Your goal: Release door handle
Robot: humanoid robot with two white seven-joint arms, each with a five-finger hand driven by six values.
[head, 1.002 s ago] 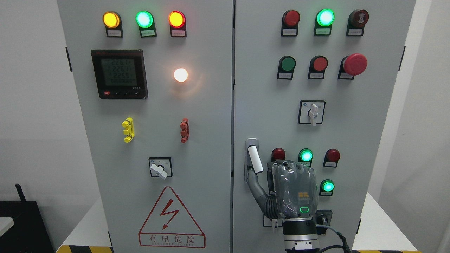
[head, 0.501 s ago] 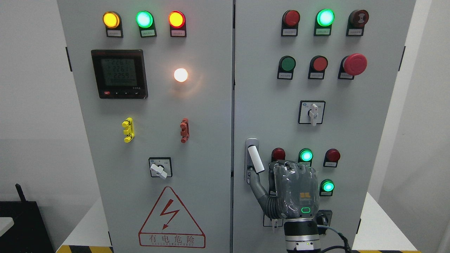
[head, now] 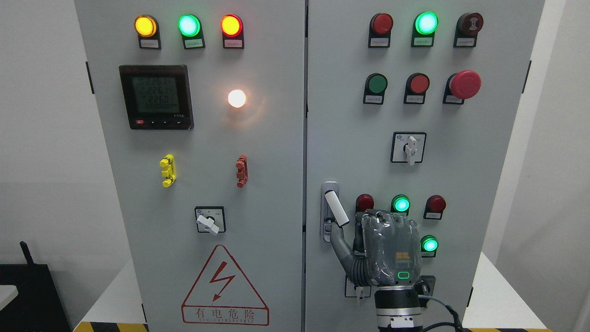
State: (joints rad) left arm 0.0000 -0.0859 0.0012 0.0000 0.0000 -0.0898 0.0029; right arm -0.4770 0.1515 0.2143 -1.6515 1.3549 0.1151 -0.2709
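The white door handle point(head: 336, 208) sits tilted, its lower end swung out to the right, on its grey plate point(head: 330, 188) at the left edge of the right cabinet door point(head: 350, 138). My right hand point(head: 389, 249) comes up from the bottom edge, its back toward the camera, just right of and below the handle. Its thumb point(head: 339, 240) stretches up-left, with the tip right under the handle's lower end. The other fingers point(head: 387, 217) point toward the panel and hold nothing. The handle is not grasped. My left hand is out of view.
Green lamps point(head: 401, 204) point(head: 429, 243) and red lamps point(head: 364, 202) point(head: 435, 204) surround the hand. A rotary switch point(head: 409, 147) is above it and a key lock point(head: 424, 287) is beside the wrist. The left door point(head: 207, 138) carries a meter point(head: 156, 97) and a warning triangle point(head: 224, 288).
My right hand has drifted slightly right. The thumb stays close under the handle's lower end, and the handle has tilted a touch further to the right.
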